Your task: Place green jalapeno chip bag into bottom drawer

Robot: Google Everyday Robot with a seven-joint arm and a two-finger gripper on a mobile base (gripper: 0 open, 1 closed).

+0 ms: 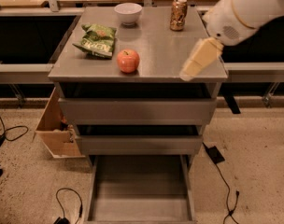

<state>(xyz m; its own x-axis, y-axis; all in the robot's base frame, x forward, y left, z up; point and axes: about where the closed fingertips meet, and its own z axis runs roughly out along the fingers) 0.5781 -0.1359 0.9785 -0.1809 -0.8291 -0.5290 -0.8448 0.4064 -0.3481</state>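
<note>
The green jalapeno chip bag point(96, 40) lies flat on the left of the grey cabinet top point(160, 48), just behind and left of a red apple point(128, 60). The bottom drawer point(139, 192) is pulled out at the foot of the cabinet, and its flat grey floor is bare. My gripper point(192, 65), cream-coloured on a white arm, comes in from the upper right and hangs over the front right corner of the cabinet top. It is well to the right of the bag and holds nothing that I can see.
A white bowl point(128, 13) and a drink can point(179, 14) stand at the back of the top. Two higher drawers point(137, 110) stand slightly open. A cardboard box point(55, 129) sits left of the cabinet. Cables point(221, 171) lie on the floor.
</note>
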